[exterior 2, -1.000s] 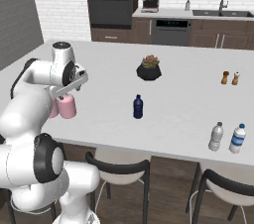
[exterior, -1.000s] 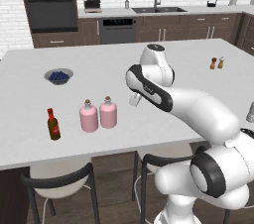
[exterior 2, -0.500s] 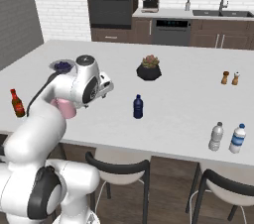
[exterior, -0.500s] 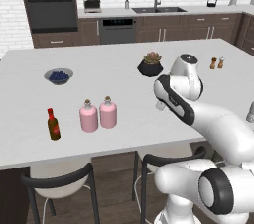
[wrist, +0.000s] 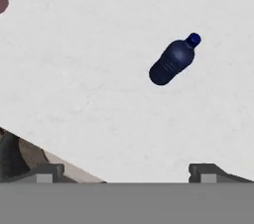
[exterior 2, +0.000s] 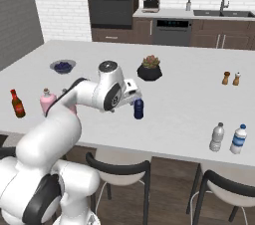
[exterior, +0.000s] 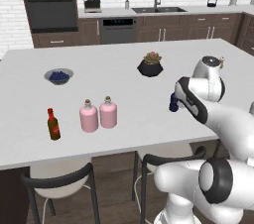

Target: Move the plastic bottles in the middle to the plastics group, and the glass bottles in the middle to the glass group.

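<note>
A small dark blue bottle (exterior 2: 139, 108) stands upright mid-counter, also visible past the arm (exterior: 172, 103). My gripper (exterior 2: 132, 95) hovers above and just left of it, open and empty. In the hand view its fingertips (wrist: 206, 171) stand wide apart, and the blue bottle (wrist: 172, 61) lies ahead of them, untouched. Two pink corked flasks (exterior: 89, 116) (exterior: 108, 113) stand side by side, with the red-brown sauce bottle (exterior: 53, 125) to their left. Two clear plastic bottles (exterior 2: 217, 137) (exterior 2: 239, 139) stand together at the front right.
A black pot with a succulent (exterior: 150, 64) sits behind the blue bottle. A bowl of blueberries (exterior: 58, 75) is at the back left. Salt and pepper shakers (exterior 2: 231, 78) stand at the far right. Stools are tucked under the counter's front edge (exterior 2: 164, 148).
The arm has swung right, from above the pink flasks to the dark blue bottle. The gripper has stayed open and empty. No bottle has moved.
</note>
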Controlling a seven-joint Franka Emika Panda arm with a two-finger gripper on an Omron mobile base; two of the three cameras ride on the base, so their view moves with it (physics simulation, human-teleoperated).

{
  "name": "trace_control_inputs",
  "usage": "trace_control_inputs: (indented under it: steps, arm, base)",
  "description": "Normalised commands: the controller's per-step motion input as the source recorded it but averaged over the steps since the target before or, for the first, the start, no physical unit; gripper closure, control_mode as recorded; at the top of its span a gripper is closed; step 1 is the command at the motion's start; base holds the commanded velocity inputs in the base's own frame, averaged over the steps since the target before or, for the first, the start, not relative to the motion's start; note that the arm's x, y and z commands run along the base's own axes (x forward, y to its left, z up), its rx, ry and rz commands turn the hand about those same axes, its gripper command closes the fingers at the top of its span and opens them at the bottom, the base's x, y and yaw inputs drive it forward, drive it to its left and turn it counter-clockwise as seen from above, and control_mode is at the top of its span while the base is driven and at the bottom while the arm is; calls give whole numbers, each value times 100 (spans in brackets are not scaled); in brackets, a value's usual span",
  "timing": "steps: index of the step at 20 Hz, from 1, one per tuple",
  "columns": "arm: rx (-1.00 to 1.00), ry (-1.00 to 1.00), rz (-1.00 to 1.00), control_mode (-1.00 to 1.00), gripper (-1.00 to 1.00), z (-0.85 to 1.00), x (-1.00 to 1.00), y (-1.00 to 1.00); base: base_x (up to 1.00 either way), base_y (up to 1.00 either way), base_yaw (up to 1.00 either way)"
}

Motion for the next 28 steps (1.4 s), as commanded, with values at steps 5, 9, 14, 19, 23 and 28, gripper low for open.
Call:
trace_control_inputs:
  steps: [5, 9, 14, 19, 23, 28]
  arm:
    - [0, 4, -25, -100, -100, 1, 11, -81]
    - [0, 0, -4, -100, -100, 0, 39, -9]
    - [9, -3, -11, -100, -100, 0, 49, -1]
    - [23, -5, -18, -100, -100, -1, 46, 0]
    - [18, 2, -13, -100, -100, 0, 33, 0]
    - [2, 3, 0, -100, -100, -1, 8, 0]
  base:
    - [0, 0, 0]
    - [0, 0, 0]
    - [0, 0, 0]
    - [0, 0, 0]
    - [0, 0, 0]
    - [0, 0, 0]
